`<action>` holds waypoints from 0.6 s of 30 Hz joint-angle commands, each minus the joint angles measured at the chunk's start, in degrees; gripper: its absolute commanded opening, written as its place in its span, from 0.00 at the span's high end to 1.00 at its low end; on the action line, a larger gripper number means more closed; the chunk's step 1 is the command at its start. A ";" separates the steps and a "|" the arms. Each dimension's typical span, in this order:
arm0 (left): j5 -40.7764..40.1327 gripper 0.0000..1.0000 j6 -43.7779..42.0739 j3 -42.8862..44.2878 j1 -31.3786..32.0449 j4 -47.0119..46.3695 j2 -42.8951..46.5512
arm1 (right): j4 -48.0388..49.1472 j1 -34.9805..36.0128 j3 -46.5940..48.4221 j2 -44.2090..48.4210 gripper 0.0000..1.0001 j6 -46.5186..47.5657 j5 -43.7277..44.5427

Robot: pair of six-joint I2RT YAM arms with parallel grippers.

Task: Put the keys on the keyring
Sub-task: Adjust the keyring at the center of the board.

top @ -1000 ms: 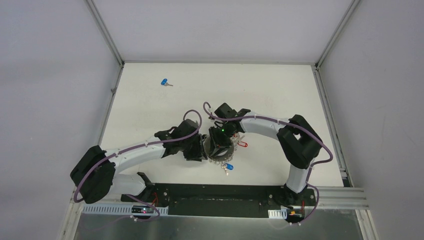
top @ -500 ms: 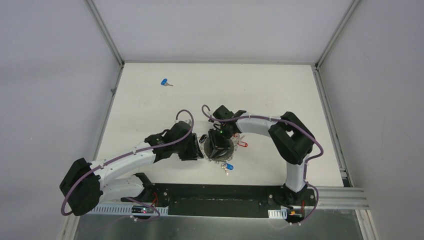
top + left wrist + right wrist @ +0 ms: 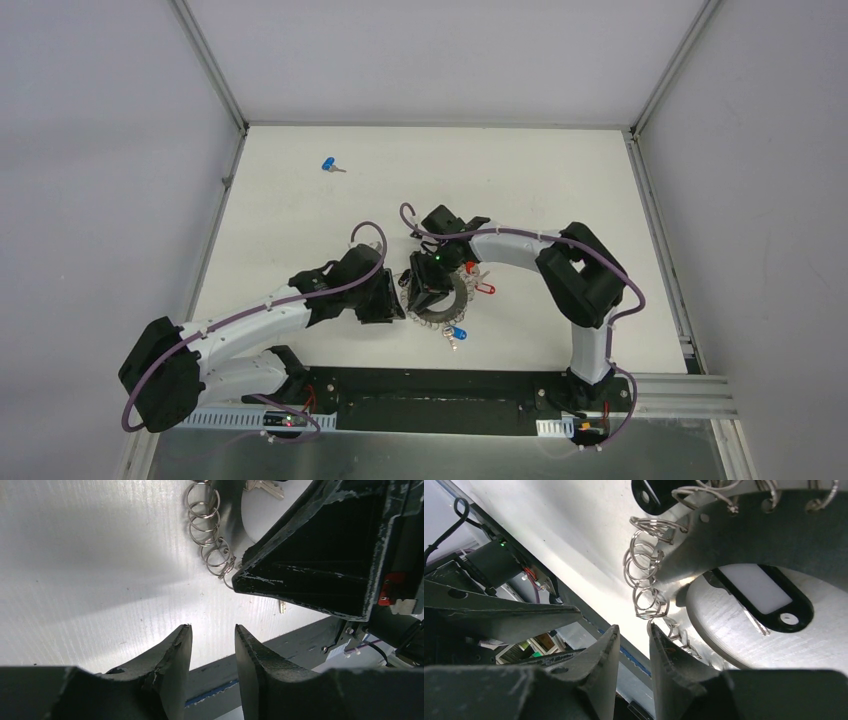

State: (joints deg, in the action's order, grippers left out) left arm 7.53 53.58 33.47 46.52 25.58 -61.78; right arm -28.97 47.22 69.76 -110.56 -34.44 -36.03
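Noting left gripper (image 3: 212, 627) drawn back leftward off keyring (image 3: 452, 303), fingers apart, empty. Recording right gripper (image 3: 633, 628) hovering over keyring, fingers slightly apart. Logging loose blue-headed key (image 3: 329, 164) lying far-left, well apart.

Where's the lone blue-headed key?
In the overhead view, the small blue-headed silver key lies alone towards the white table's far left, far from the large grey metal keyring.

White worktop (image 3: 560, 180). Far left: one blue-headed key (image 3: 329, 165), lying alone. Near centre: keyring (image 3: 456, 300) flat on it, fringed with small rings, red-headed key (image 3: 485, 289) on its right, blue-capped key (image 3: 459, 334) on its near side.
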 commanded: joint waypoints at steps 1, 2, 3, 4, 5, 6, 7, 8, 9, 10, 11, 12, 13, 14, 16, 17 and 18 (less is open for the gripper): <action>-0.86 0.62 0.64 -0.68 0.36 -0.07 1.14 | -1.77 0.06 1.65 4.22 0.69 1.47 1.89; -0.85 0.62 0.65 -0.69 0.38 -0.01 1.06 | -2.91 0.09 1.65 4.80 0.69 2.32 2.79; -0.87 0.62 0.65 -0.69 0.40 -0.02 1.00 | -4.42 0.13 1.79 5.14 0.69 3.19 3.98; -0.85 0.62 0.65 -0.69 0.41 -0.07 0.96 | -5.94 0.26 1.98 5.52 0.69 4.57 5.24; -0.95 0.62 0.65 -0.69 0.39 -0.06 0.89 | -7.52 0.57 2.13 5.91 0.69 5.68 7.23; -1.02 0.62 0.65 -0.69 0.41 -0.06 0.87 | -9.21 1.02 2.32 6.21 0.69 6.82 9.38; -1.07 0.63 0.73 -0.71 0.37 -0.06 0.87 | -10.77 1.56 2.58 6.38 0.69 7.90 11.21; -1.16 0.63 0.80 -0.76 0.41 -0.08 0.79 | -12.38 2.22 2.86 6.47 0.69 8.83 12.98; -1.12 0.63 0.82 -0.78 0.39 -0.02 0.74 | -13.71 2.97 3.15 6.50 0.69 9.71 14.58; -1.11 0.63 0.89 -0.78 0.38 -0.06 0.70 | -14.80 3.98 3.41 6.58 0.69 10.38 16.33; -1.20 0.63 0.97 -0.86 0.40 -0.07 0.64 | -15.80 4.96 3.61 6.61 0.69 10.83 17.94; -1.20 0.63 1.04 -0.93 0.41 -0.02 0.57 | -16.49 5.92 3.75 6.64 0.69 11.16 19.36; -1.18 0.63 1.13 -1.00 0.40 -0.01 0.54 | -17.02 6.95 3.79 6.59 0.69 11.37 20.72; -1.18 0.63 1.28 -1.10 0.40 -0.07 0.52 | -17.43 7.80 3.80 6.47 0.70 11.55 21.80; -1.14 0.63 1.47 -1.28 0.41 -0.03 0.52 | -18.21 9.24 3.95 6.21 0.71 11.59 23.89; -1.12 0.63 1.59 -1.38 0.35 -0.01 0.52 | -18.42 9.81 4.10 6.04 0.71 11.57 24.77; -1.09 0.63 1.70 -1.43 0.39 -0.05 0.53 | -18.57 10.29 4.26 5.94 0.72 11.44 25.57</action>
State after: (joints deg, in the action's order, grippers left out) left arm 7.53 54.22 32.84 46.52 25.74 -61.76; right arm -44.05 55.40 71.46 -106.78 -24.49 -17.34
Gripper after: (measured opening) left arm 0.371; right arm 0.293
